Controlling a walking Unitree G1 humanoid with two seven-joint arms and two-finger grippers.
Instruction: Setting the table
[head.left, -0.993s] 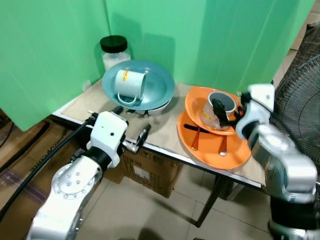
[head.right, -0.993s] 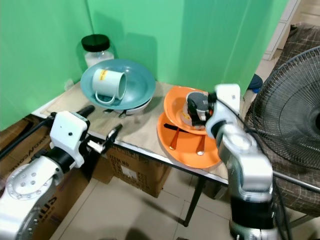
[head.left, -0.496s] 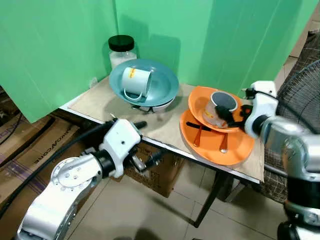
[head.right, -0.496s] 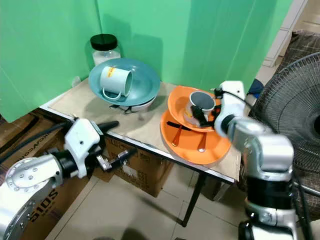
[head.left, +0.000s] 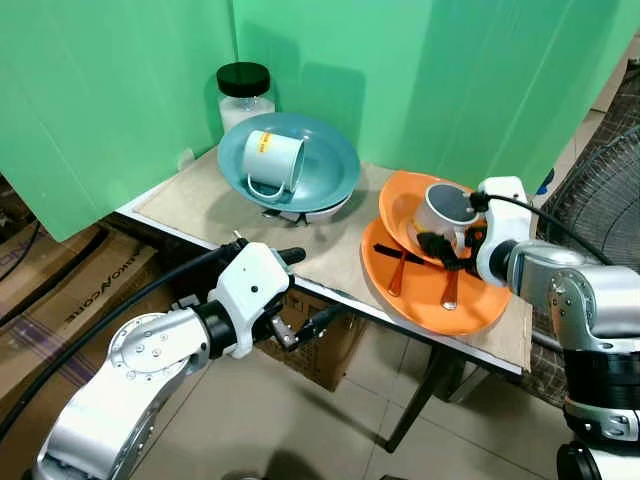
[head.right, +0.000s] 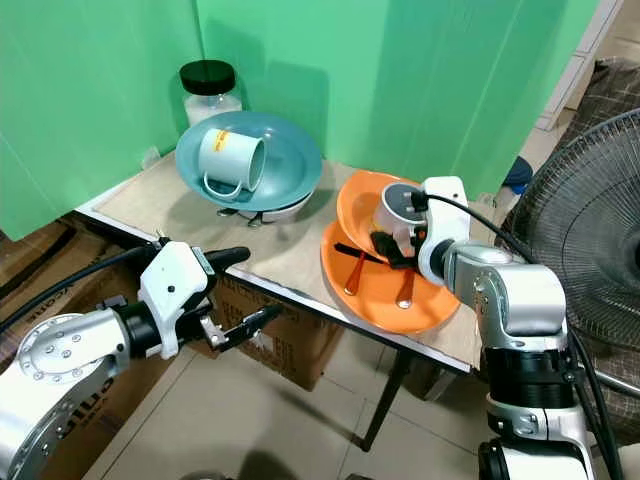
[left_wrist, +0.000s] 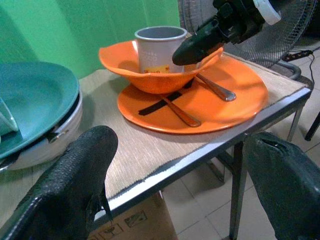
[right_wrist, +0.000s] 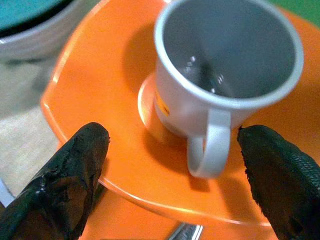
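Note:
A grey mug (head.left: 445, 208) stands upright in an orange bowl (head.left: 405, 212), which rests on an orange plate (head.left: 470, 305) with two spoons (head.left: 446, 290). My right gripper (head.left: 441, 248) is open at the bowl's near rim, just in front of the mug (right_wrist: 220, 85) and holding nothing. Further left, a white mug (head.left: 272, 160) lies on its side in a teal plate (head.left: 325, 175). My left gripper (head.left: 305, 290) is open at the table's front edge, fingers (left_wrist: 75, 185) wide apart and pointing toward the orange plate (left_wrist: 235, 95).
A jar with a black lid (head.left: 244, 90) stands behind the teal plate against the green backdrop. A fan (head.left: 605, 190) stands close on the right. Cardboard boxes (head.left: 325, 345) sit under the table (head.left: 330, 250).
The camera has shifted. My left gripper has dropped and swung right along the table's front edge. My right gripper has come down from the mug's mouth to the bowl's near rim.

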